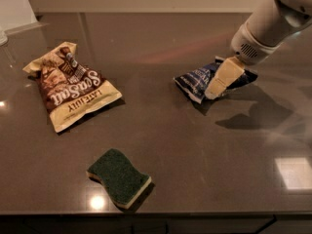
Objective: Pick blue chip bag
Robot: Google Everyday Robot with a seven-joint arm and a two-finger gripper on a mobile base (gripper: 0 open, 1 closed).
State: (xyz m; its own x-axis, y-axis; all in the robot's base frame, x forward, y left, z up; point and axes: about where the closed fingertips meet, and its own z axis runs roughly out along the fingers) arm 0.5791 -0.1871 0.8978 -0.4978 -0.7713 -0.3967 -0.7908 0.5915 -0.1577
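The blue chip bag (197, 79) is a small dark navy foil bag with white lettering, lying on the dark countertop right of centre. My gripper (218, 86) reaches in from the upper right on a white arm. Its cream-coloured finger (223, 78) lies over the right half of the bag, with the tip at the bag's front edge. The part of the bag under the finger is hidden. The bag rests on the counter.
A larger brown-and-cream snack bag (70, 84) lies at the left. A green sponge (119, 177) sits near the front edge. The countertop (161, 130) is dark and glossy, with its front edge along the bottom of the view.
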